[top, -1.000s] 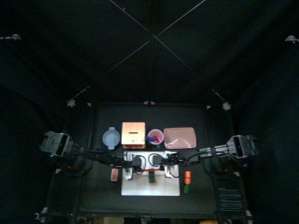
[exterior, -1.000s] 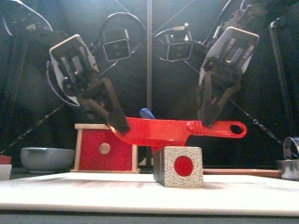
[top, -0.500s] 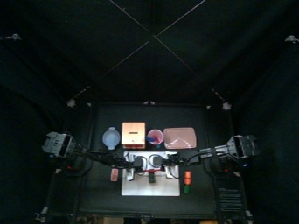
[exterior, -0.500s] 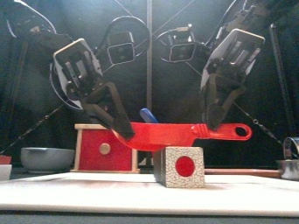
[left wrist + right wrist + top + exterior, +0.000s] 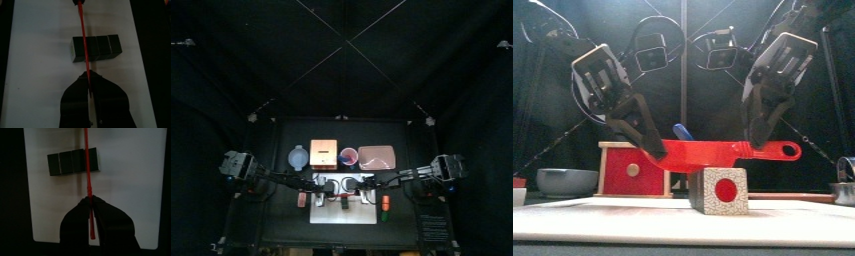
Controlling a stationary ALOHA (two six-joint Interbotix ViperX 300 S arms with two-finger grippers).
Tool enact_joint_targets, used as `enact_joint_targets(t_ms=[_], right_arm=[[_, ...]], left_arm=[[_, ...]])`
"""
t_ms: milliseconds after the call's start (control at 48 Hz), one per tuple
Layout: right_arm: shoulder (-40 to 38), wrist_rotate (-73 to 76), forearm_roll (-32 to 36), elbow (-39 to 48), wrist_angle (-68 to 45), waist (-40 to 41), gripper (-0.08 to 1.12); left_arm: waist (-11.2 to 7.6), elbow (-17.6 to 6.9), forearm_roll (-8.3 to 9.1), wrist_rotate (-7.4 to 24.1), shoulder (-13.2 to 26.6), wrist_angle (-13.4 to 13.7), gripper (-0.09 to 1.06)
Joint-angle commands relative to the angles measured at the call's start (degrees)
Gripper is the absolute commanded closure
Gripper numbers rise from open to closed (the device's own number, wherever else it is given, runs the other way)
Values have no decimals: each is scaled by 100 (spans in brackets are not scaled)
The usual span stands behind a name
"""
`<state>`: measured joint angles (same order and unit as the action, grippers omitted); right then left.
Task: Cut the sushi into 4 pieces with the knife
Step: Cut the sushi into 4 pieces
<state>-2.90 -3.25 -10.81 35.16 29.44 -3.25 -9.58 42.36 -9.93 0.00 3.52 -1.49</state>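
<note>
A red toy knife hangs level above the white cutting board, held at both ends. My left gripper is shut on the blade's end. My right gripper is shut on the handle near its ring. Under the knife, touching it, stands the sushi roll, end-on with a red centre. In the left wrist view the knife runs edge-on across the dark roll, over a seam near one end. The right wrist view has the same knife and roll.
Behind the board stand the wooden box with its red drawer front, the blue-grey bowl, the red cup with a blue knife, and the pink tray. Small toys lie beside the board's left and right edges.
The knife and both grippers have shifted slightly to the right over the roll; in the last half second they hardly moved.
</note>
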Motion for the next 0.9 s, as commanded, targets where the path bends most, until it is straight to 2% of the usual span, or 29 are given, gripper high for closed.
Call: enact_joint_targets(t_ms=[21, 896], right_arm=[[-35, -9, 18, -26, 9, -9, 73], [114, -9, 18, -53, 18, -18, 73]], left_arm=[[-26, -44, 9, 0, 0, 44, 67], [-105, -53, -62, -9, 185, 176, 67]])
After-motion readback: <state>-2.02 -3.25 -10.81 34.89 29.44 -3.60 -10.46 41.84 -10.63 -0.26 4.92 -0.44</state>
